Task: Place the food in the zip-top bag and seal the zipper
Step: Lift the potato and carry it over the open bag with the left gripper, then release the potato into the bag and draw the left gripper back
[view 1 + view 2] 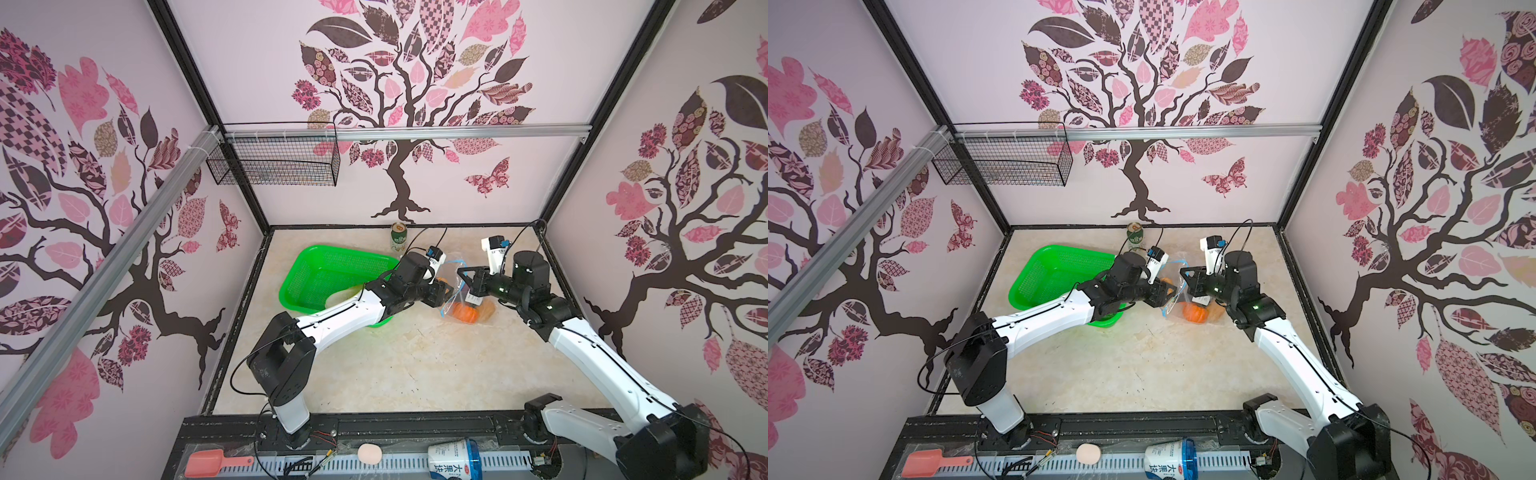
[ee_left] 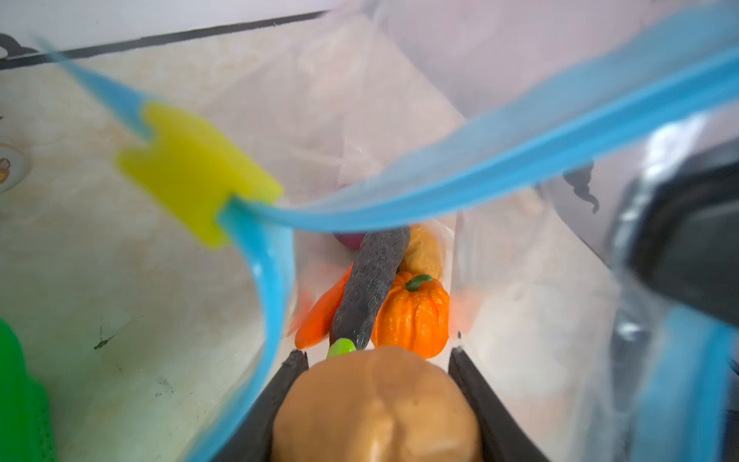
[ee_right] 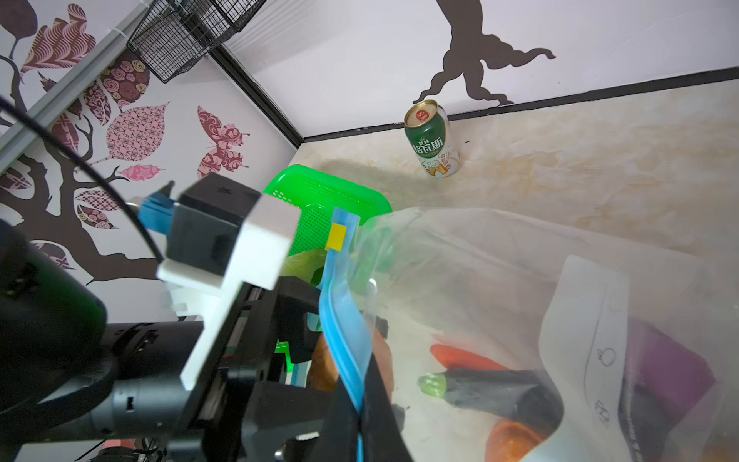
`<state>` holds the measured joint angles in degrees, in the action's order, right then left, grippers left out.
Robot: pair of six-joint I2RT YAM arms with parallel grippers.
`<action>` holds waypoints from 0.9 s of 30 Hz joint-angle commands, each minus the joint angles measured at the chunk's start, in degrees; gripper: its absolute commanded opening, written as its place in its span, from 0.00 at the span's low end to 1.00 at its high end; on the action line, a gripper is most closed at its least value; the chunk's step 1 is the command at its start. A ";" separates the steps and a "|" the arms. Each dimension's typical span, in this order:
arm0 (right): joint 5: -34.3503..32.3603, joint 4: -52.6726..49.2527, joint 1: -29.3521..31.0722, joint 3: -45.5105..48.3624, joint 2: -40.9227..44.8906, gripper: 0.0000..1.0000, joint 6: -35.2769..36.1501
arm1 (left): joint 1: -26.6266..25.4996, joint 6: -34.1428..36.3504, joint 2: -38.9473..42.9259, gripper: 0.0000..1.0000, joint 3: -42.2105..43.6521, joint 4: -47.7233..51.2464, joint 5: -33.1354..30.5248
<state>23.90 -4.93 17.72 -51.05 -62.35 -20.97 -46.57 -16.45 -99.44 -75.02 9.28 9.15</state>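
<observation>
My right gripper (image 3: 358, 384) is shut on the light-blue zipper (image 3: 340, 320) and holds the mouth of the clear zip-top bag (image 1: 455, 270) up off the table. The yellow slider (image 2: 192, 172) sits at one end of the strip. My left gripper (image 2: 377, 354) is shut on a tan potato (image 2: 378, 408), at the open mouth of the bag. Inside the bag lie an orange pumpkin (image 2: 414, 316), a carrot (image 2: 320, 316), a dark green piece (image 2: 370, 288) and a purple onion (image 3: 664, 380). In both top views the two grippers meet over the bag (image 1: 1177, 270).
A green perforated basket (image 1: 332, 270) stands left of the bag under my left arm, with the pale cabbage (image 3: 304, 264) in it. A green drink can (image 1: 398, 237) stands at the back wall. A black wire basket (image 1: 274, 162) hangs on the back left rail.
</observation>
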 commanded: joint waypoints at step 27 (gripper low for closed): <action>-0.70 -0.23 0.13 -1.36 -0.32 0.00 0.14 | 2.74 -7.79 11.64 0.77 0.19 10.62 -7.73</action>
<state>23.64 -5.06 17.72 -51.05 -62.50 -20.97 -45.76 -21.47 -87.39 -79.09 20.08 4.12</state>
